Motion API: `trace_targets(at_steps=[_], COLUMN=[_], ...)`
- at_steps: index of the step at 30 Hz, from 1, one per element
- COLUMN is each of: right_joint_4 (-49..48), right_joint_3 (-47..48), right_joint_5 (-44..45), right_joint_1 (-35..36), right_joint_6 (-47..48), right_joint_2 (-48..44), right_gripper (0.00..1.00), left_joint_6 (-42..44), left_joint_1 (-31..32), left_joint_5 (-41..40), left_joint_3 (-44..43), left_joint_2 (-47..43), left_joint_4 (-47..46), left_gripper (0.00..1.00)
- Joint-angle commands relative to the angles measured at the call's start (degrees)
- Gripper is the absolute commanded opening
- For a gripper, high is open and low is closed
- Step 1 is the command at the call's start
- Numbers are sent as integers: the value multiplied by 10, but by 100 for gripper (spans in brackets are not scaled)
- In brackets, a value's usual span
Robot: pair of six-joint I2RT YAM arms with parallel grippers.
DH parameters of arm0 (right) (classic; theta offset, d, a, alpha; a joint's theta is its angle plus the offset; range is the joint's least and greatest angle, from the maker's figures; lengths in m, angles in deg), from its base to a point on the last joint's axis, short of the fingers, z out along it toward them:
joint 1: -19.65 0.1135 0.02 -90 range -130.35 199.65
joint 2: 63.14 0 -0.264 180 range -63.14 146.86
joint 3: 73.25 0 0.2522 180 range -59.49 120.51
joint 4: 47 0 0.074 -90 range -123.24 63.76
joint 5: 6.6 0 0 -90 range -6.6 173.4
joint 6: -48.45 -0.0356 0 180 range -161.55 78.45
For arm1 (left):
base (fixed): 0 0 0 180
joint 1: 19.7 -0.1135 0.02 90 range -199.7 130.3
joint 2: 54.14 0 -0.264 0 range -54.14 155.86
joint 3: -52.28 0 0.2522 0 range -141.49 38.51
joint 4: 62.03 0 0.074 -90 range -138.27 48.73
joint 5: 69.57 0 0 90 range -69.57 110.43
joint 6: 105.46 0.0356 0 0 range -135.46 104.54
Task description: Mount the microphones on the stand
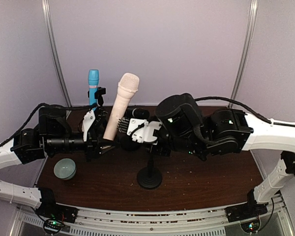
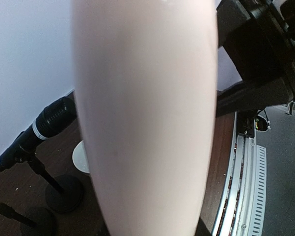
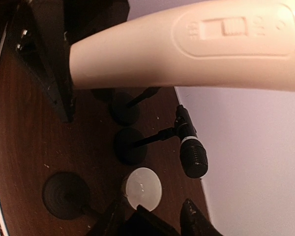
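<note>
The left claw [image 1: 101, 141] is clamped on the tail end of the cream-pink microphone [image 1: 120, 104] and holds it off the desk [image 1: 211, 182], head tipped toward 1 o'clock. The right claw [image 1: 124, 127] sits just beside the shaft at about 3 o'clock. In its wrist view its jaws stand a little apart with the free stand's clip between them. The light blue microphone [image 1: 93, 81] is mounted upright at 11 o'clock and the black microphone [image 3: 191, 153] is mounted at the back, so only this last one seems left. The free stand [image 1: 149, 176] waits at 5 o'clock of the held microphone, near the desk's front edge; its clip is hidden beneath the right arm.

To do this step well, the left arm should probably carry the shaft's narrow end over that clip and line it up with the clip's axis before pressing in. The right claw could steady the post — the base looks light enough to tip under a sideways push. A small bowl [image 1: 65, 168] at 8 o'clock lies well apart from that path.
</note>
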Motion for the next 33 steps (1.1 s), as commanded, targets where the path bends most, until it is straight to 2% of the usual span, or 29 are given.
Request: trace_targets(at_steps=[1, 3, 7, 12, 16, 19, 26, 29, 33], right_joint_4=[75, 60, 34, 14, -58, -93, -143, -151, -137], right_joint_3=[6, 3, -13, -61, -149, -185, -205, -195, -167], right_joint_5=[-18, -30, -115, -242, -363, -418, -421, -343, -199], right_joint_1=[-5, -11, -36, -86, -157, -196, -191, -156, -85], right_joint_6=[-2, -14, -45, -67, -92, -127, -159, -157, -108], right_joint_2=[2, -18, -70, -136, -187, -196, -179, -174, -150], right_gripper=[49, 61, 76, 80, 80, 78, 79, 79, 79], left_joint_6=[-5, -4, -2, 3, 3, 2, 2, 2, 1], left_joint_1=[-4, -4, -4, -4, -4, -4, -4, -4, -4], left_joint_5=[3, 0, -6, -8, -3, 1, 10, 9, 0], left_joint_3=[2, 3, 2, -7, -13, -19, -27, -29, -23], left_joint_2=[-4, -7, -11, -3, 5, 13, 32, 35, 27], left_joint_4=[-39, -37, -31, -24, -23, -21, -26, -23, -23], left_gripper=[0, 0, 0, 0, 0, 0, 0, 0, 0])
